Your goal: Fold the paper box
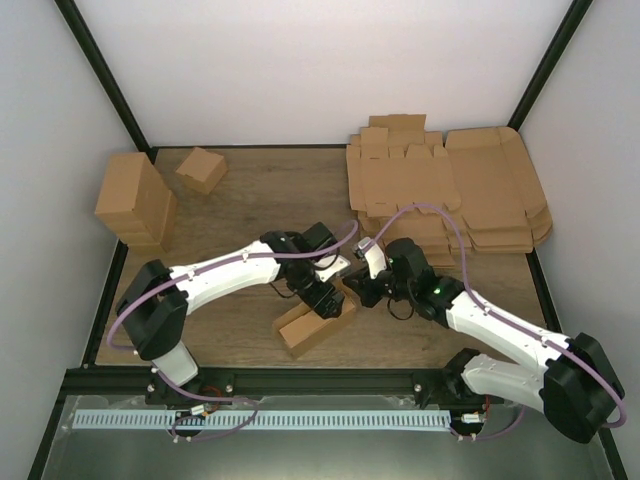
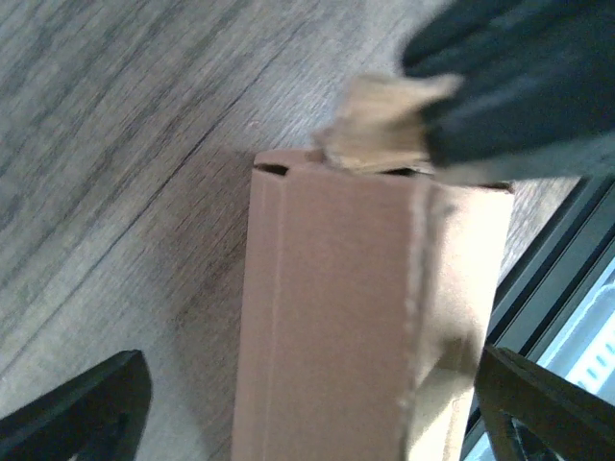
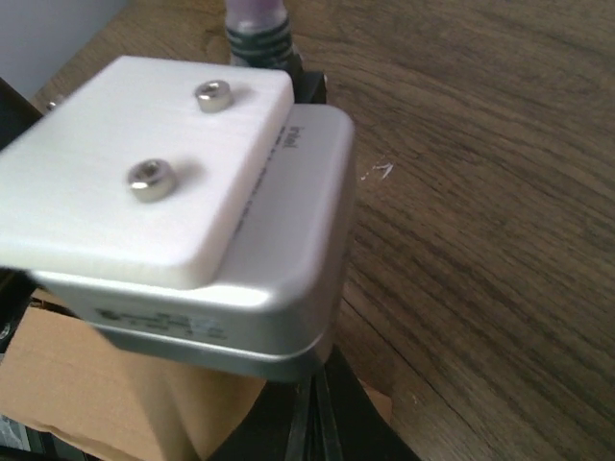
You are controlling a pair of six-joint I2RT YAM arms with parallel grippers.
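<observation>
While the paper box (image 1: 315, 325) is laid on the bench (image 1: 250, 200) at lower centre, it is straddled by the left fingers (image 2: 86, 408) — spread wide — and the right fingers (image 2: 519, 86) are shut.

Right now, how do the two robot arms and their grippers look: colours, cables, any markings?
The left arm and the right arm both have white links with black joints and black bases. A purple cable loops along each. The left gripper and the right gripper are black. The right wrist view shows a white plate with two screws on a silver camera housing.
</observation>
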